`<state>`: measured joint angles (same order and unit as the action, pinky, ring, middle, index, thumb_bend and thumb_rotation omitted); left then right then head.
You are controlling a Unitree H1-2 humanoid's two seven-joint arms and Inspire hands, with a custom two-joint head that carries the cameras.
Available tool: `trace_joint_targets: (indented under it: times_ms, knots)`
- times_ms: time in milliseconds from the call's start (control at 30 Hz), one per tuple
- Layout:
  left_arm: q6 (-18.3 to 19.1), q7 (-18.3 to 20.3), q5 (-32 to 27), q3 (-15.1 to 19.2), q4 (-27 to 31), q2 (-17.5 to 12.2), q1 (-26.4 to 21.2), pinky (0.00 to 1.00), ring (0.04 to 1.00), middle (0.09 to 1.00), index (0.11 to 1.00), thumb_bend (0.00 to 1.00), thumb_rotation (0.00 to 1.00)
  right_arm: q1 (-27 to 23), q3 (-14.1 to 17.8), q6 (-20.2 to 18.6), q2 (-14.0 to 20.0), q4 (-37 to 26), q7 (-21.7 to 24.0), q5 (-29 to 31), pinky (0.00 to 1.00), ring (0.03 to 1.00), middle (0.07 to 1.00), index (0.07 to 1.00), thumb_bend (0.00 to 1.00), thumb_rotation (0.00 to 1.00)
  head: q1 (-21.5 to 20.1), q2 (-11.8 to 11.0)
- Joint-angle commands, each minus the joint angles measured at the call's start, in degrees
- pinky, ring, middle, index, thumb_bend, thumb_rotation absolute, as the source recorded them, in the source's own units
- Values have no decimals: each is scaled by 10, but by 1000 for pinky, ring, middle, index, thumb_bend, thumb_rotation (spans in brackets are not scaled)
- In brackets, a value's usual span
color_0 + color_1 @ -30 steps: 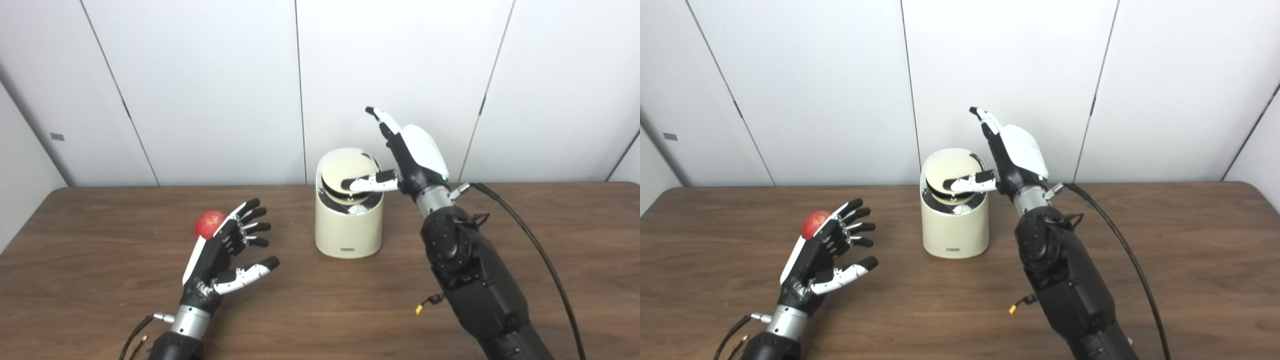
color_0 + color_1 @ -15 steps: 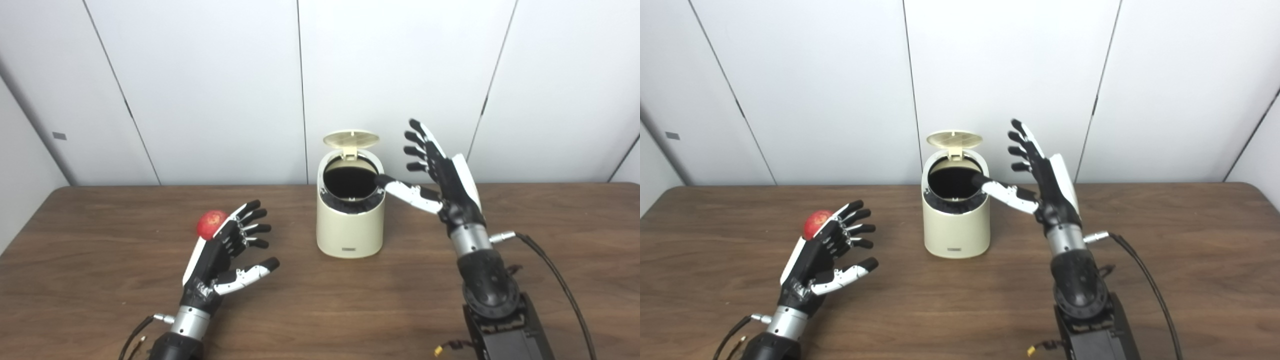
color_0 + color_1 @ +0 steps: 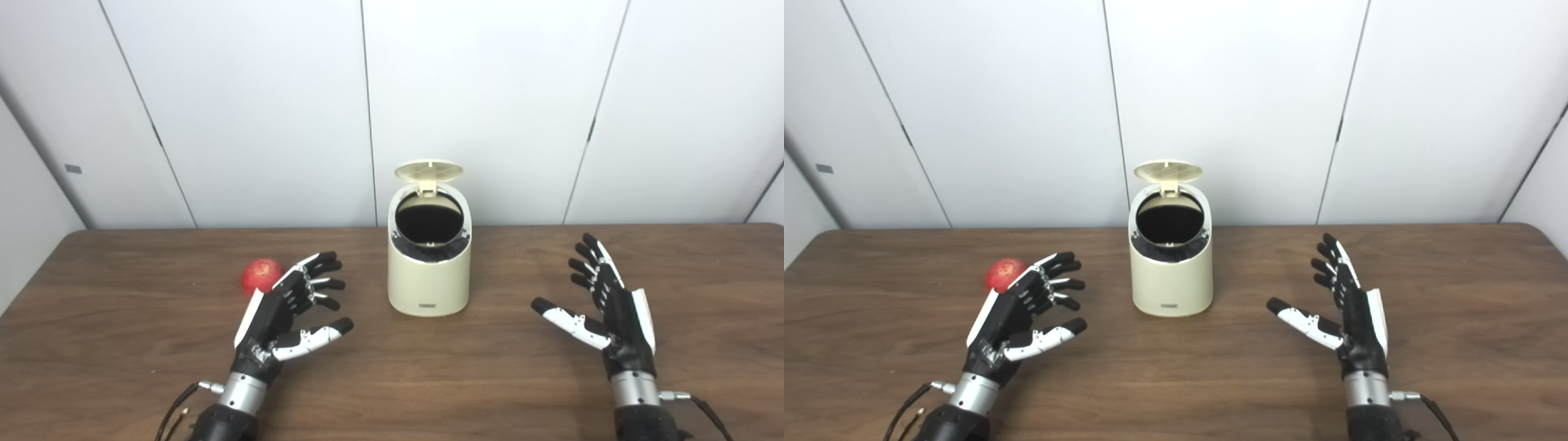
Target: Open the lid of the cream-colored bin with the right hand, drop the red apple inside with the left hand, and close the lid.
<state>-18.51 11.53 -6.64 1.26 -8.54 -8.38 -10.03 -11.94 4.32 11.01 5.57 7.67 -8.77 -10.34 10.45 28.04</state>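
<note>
The cream-colored bin stands at the middle of the table with its lid flipped up at the back, so the dark inside shows. A red apple lies on the table left of the bin. My left hand is open just in front and right of the apple, not touching it. My right hand is open over the table, well to the right of the bin, palm turned toward it and empty.
The brown wooden table reaches to white wall panels at the back. Cables trail from both wrists at the bottom edge.
The bin's lid went from nearly shut under my right thumb to fully up. My right hand then pulled back down and to the right, away from the bin. The left hand shifted slightly right.
</note>
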Motion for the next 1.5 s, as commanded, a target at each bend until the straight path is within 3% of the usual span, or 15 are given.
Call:
trace_joint_targets:
  times_ms: [0, 100, 333, 500, 633, 733, 833, 967, 1233, 1467]
  knots:
    - [3, -13, -8, 8, 37, 4, -12, 547, 686, 782, 794, 670, 122, -11, 4, 19, 8, -35, -1, 4, 773, 836, 898, 910, 800, 291, 7, 0]
    - [17, -36, 5, 24, 68, 7, -14, 515, 622, 723, 729, 675, 136, -6, 3, 6, 12, -57, 7, 6, 754, 835, 903, 914, 760, 247, 40, -6]
    - [16, -71, 38, 48, 107, 4, -13, 489, 600, 701, 729, 688, 157, 0, 4, -34, 17, -94, 25, 20, 694, 803, 876, 875, 744, 201, 69, -15]
    - [30, -106, 88, 64, 119, 1, -14, 493, 597, 693, 737, 681, 53, 3, 0, -72, 10, -138, 29, 21, 625, 760, 848, 840, 749, 176, 68, -13]
    - [64, -131, 104, 85, 131, -6, -19, 420, 561, 690, 732, 727, 146, 5, -5, -100, 7, -164, 31, 16, 620, 756, 842, 830, 740, 140, 70, -14]
    - [91, -155, 133, 102, 137, -14, -22, 502, 583, 688, 723, 743, 127, 5, -7, -110, 5, -172, 31, 13, 614, 752, 831, 835, 736, 134, 72, -13]
    - [106, -155, 129, 111, 128, -30, -30, 578, 614, 704, 730, 762, 106, 3, -9, -118, 3, -180, 32, 10, 607, 750, 828, 835, 729, 113, 72, -13]
    - [114, -158, 129, 113, 109, -44, -42, 585, 637, 713, 738, 793, 93, 3, -11, -127, 0, -192, 35, 11, 613, 757, 831, 830, 721, 105, 70, -13]
    - [103, -175, 165, 106, 58, -61, -59, 672, 786, 803, 792, 849, 113, 4, -16, -139, -2, -205, 36, 1, 614, 772, 846, 843, 689, 51, 67, -12]
    - [122, -176, 208, 81, 22, -76, -65, 765, 848, 845, 834, 857, 139, 5, -22, -156, -3, -221, 40, -5, 625, 780, 856, 857, 660, 8, 60, -9]
